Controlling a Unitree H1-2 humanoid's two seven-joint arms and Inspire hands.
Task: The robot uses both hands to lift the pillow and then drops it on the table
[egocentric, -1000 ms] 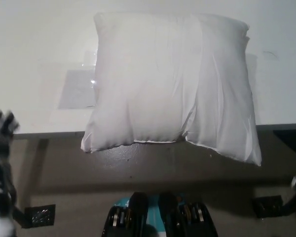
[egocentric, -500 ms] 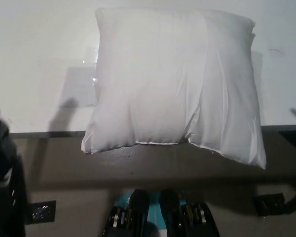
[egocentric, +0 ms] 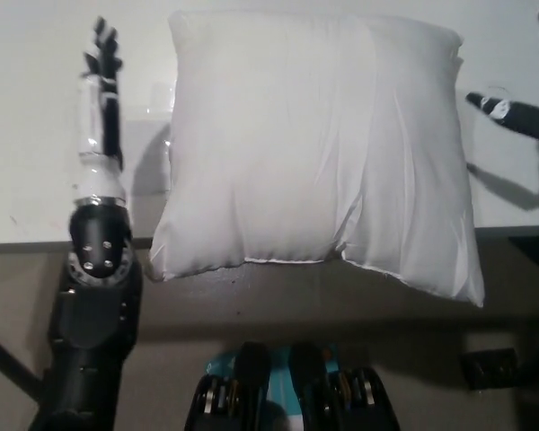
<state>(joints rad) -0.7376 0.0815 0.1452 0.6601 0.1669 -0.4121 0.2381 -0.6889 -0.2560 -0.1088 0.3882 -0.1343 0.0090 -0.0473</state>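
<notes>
Your pillow (egocentric: 319,148) lies on the white worktop (egocentric: 36,108), its near edge hanging over the front edge toward 6 o'clock. It looks soft, light and slack, so expect it to sag; press in at mid-height on both side seams. At its 9 o'clock the left hand (egocentric: 101,85) reaches out flat, holding nothing. At 3 o'clock the right hand (egocentric: 521,112) barely shows; you cannot tell its fingers.

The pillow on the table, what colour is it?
Plain white, no pattern; the pillow shows best in the head view, its near edge overhanging the table.
</notes>
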